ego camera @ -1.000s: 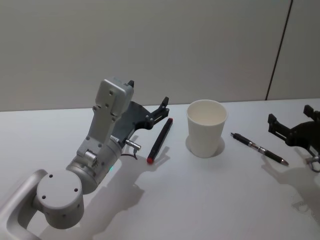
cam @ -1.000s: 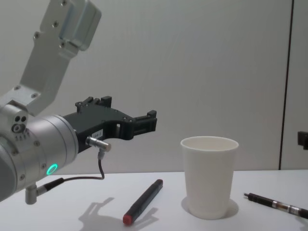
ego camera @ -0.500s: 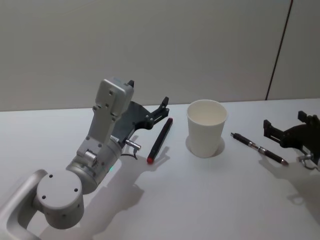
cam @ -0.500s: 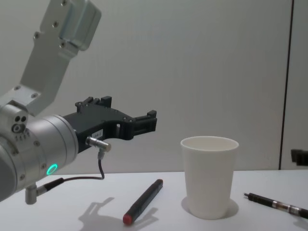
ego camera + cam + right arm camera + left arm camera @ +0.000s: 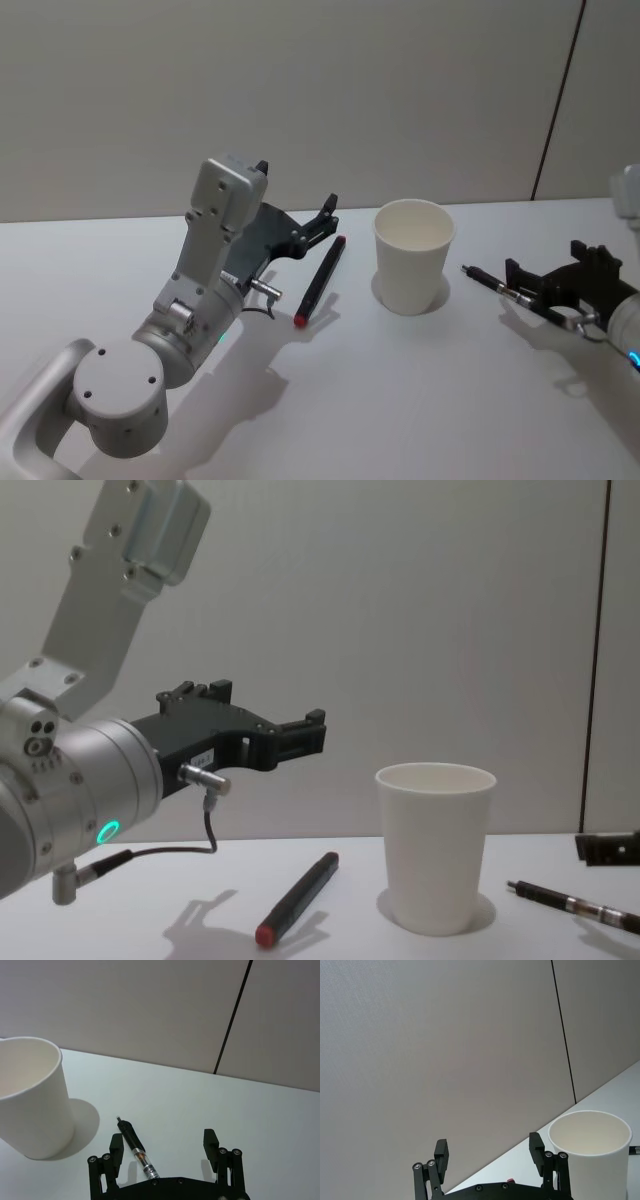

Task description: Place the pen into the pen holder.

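The pen holder [image 5: 413,255] is a white paper cup standing upright on the white table [image 5: 400,400]. A black pen [image 5: 488,280] with a clear middle lies flat to its right. My right gripper [image 5: 546,258] is open and low over this pen. In the right wrist view the pen [image 5: 134,1149] lies between the fingers, nearer one of them, with the pen holder [image 5: 30,1100] beyond. A second black pen with a red end [image 5: 320,280] lies left of the pen holder. My left gripper [image 5: 296,183] hangs open above that pen, holding nothing.
A grey wall with a dark vertical seam [image 5: 555,100] stands behind the table. The left arm's large grey joints [image 5: 150,370] take up the near left. The chest view shows the pen holder [image 5: 436,845] between the red-ended pen [image 5: 298,897] and the clear-bodied pen [image 5: 565,903].
My right gripper has moved left toward the pen holder and lower, and now straddles the clear-bodied pen. The left arm, both pens and the cup have not moved.
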